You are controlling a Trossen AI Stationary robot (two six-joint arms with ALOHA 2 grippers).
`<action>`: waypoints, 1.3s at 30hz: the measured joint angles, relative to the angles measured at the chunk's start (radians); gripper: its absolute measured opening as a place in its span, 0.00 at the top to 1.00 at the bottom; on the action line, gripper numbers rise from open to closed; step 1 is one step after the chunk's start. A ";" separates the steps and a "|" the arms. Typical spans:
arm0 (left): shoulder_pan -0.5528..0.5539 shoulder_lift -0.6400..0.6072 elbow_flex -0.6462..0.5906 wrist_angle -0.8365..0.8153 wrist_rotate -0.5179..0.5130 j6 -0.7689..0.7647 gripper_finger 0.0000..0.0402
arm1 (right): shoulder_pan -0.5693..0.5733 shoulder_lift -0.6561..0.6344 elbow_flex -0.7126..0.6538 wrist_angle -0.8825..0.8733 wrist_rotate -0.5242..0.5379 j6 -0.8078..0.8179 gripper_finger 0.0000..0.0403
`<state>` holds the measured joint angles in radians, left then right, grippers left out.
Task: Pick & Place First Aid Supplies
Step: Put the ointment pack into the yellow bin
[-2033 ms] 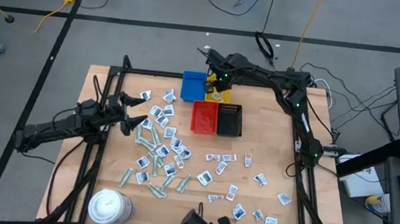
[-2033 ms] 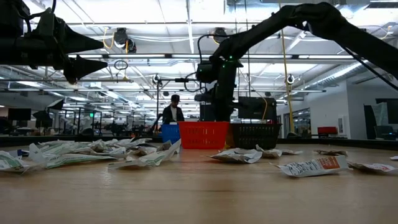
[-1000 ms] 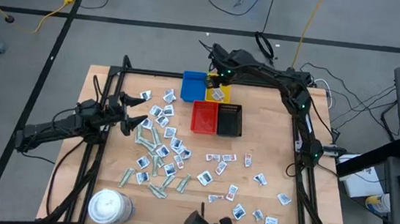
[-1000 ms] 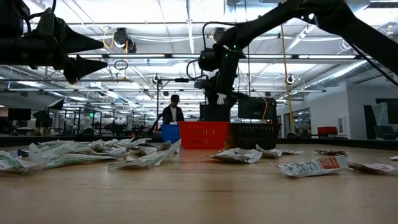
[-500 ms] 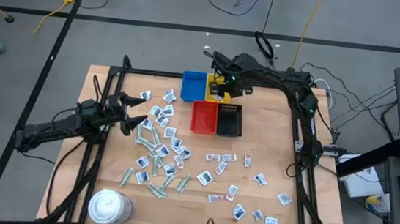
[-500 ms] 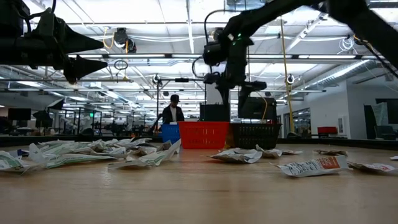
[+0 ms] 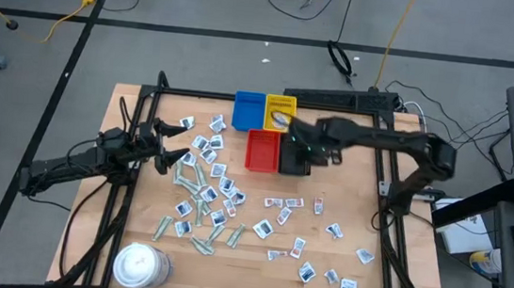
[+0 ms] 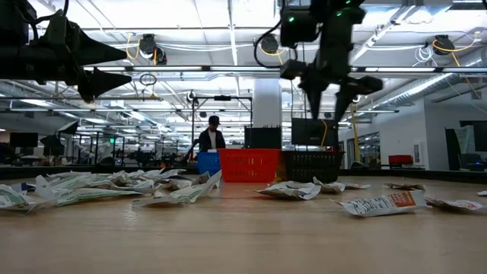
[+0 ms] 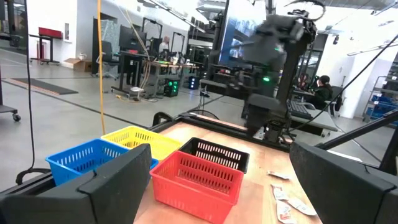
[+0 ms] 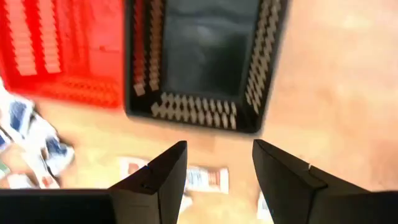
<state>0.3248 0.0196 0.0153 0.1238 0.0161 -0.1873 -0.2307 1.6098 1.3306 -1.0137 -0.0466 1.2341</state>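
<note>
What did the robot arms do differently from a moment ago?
The right gripper swung away from over the yellow tray, where a packet now lies, toward the black tray, its fingers open and empty. The left gripper stayed put, open, above the scattered packets. The trays and white tub did not move.

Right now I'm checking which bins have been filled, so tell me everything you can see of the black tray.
The black tray is a small rectangular basket, plastic by its look, with slotted walls. It stands upright on the wooden table, side by side against the red tray, just in front of the yellow tray. In the right wrist view its floor looks bare. The right gripper, fingers apart and holding nothing, hangs above it without touching.
</note>
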 joint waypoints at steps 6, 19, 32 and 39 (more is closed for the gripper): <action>0.000 0.000 0.000 0.000 0.000 0.000 0.03 | 0.154 -0.087 -0.124 -0.001 0.020 0.175 0.56; 0.000 0.000 0.000 0.000 0.000 0.000 0.03 | 0.305 -0.116 -0.226 -0.002 0.019 0.326 0.56; 0.000 0.000 0.000 0.000 0.000 0.000 0.03 | 0.331 -0.101 -0.456 0.249 0.023 0.367 0.57; 0.000 0.000 0.000 0.000 0.000 0.000 0.03 | 0.329 -0.076 -0.517 0.313 0.025 0.358 0.58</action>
<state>0.3252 0.0193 0.0154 0.1238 0.0158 -0.1875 0.0986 1.5341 0.8140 -0.7010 -0.0216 1.5919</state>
